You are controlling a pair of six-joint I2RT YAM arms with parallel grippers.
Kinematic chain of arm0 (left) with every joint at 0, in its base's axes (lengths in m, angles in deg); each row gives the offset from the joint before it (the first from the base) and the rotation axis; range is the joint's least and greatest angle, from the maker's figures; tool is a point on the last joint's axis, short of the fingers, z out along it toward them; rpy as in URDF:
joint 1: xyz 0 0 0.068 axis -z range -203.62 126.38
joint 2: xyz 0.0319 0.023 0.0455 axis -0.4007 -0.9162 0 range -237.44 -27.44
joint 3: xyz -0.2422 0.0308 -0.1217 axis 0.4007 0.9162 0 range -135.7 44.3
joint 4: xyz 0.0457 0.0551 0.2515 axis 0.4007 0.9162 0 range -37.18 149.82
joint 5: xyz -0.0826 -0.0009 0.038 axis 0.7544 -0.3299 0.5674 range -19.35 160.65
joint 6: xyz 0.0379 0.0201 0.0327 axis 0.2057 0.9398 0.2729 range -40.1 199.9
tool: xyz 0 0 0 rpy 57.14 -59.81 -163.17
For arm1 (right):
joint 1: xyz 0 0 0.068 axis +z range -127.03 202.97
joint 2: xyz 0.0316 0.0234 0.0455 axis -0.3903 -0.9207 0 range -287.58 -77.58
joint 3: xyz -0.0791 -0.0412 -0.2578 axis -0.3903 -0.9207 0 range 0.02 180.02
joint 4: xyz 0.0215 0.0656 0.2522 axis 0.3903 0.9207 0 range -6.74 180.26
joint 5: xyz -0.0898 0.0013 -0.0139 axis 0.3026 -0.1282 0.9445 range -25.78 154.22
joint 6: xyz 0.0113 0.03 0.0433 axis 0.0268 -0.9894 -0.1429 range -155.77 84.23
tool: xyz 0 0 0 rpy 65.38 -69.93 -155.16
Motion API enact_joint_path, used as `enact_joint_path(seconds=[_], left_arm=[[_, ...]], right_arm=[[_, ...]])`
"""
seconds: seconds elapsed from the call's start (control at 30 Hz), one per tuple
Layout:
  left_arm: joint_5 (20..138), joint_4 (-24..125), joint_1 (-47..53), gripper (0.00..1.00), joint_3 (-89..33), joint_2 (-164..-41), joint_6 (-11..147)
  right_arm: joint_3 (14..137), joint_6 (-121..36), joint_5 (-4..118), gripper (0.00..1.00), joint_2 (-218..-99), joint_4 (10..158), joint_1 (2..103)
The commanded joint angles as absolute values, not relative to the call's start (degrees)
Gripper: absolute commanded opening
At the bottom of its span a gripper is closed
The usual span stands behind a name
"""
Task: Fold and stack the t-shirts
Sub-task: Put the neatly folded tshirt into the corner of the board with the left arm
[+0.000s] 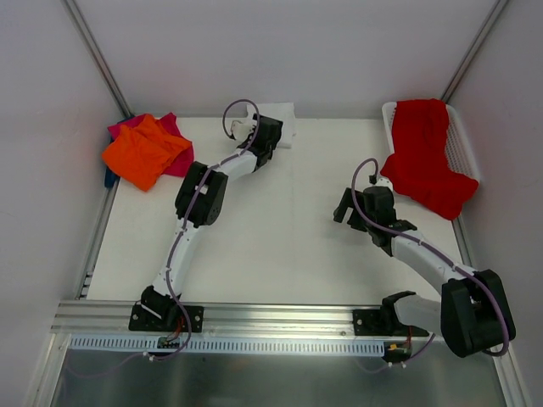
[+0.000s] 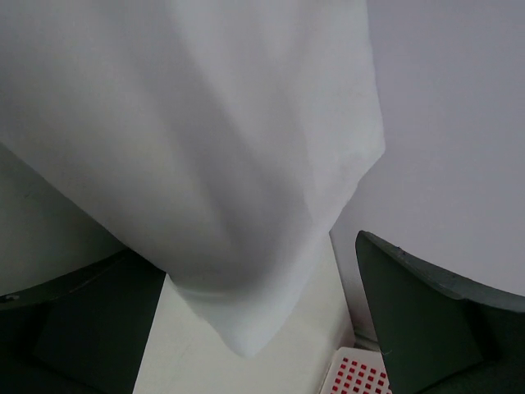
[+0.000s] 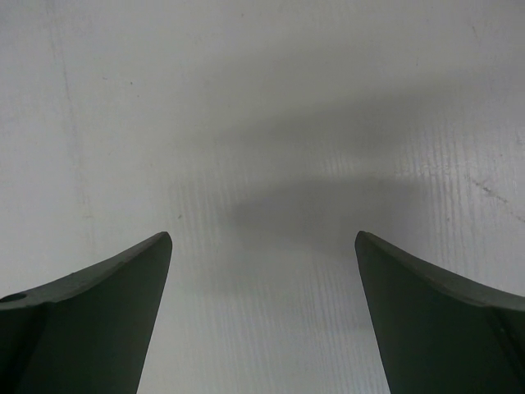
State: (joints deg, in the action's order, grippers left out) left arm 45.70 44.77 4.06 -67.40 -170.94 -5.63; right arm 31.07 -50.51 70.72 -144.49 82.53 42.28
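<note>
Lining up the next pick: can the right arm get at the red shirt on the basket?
Probably yes. The right gripper hangs open over the table, and the red shirt drapes over the basket just beyond it, with nothing between.

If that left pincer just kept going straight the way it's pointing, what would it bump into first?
The white t-shirt: its cloth fills the view right ahead of the open left pincer. Behind it seems to be the back wall, though depth is unclear.
</note>
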Motion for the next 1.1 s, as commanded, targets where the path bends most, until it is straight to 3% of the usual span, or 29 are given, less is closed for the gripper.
enact_joint_path(seconds=[0.0,0.13,0.17,0.23,0.27,0.33,0.37,0.4,0.67,1.07], left_arm=[[43.1,50.0,2.6,0.99,-75.5,-176.6,-5.0],[42.8,50.7,1.3,0.89,-82.1,-180.8,-4.5],[43.0,50.7,1.1,0.75,-83.3,-181.6,-4.1],[43.7,50.7,0.0,0.62,-86.6,-183.9,-3.7],[44.9,50.7,-0.4,0.44,-87.6,-184.5,-2.9],[46.1,50.6,-1.9,0.25,-90.2,-186.4,-2.4],[47.0,50.7,-2.3,0.08,-90.8,-187.0,-2.3],[47.3,50.5,-2.8,0.01,-92.2,-188.1,-2.0],[57.8,45.5,-8.3,0.00,-93.3,-186.5,8.6],[82.1,51.9,-17.8,0.00,-76.3,-162.0,36.6]], right_arm=[[34.2,-49.1,69.1,0.99,-146.7,82.0,40.6],[35.1,-49.4,68.7,1.00,-148.9,81.9,40.1],[35.2,-49.5,68.6,0.99,-149.2,81.9,39.9],[35.4,-49.5,68.3,0.99,-150.2,81.9,39.8],[35.5,-49.6,68.4,1.00,-150.4,81.9,39.8],[35.5,-49.7,68.3,0.99,-151.0,81.9,39.8],[35.4,-49.7,68.3,1.00,-151.2,81.9,39.7],[35.4,-49.7,68.2,0.99,-151.4,81.7,39.7],[36.0,-51.5,65.9,0.99,-153.2,79.8,39.6],[34.1,-56.0,59.1,0.99,-150.4,74.8,39.8]])
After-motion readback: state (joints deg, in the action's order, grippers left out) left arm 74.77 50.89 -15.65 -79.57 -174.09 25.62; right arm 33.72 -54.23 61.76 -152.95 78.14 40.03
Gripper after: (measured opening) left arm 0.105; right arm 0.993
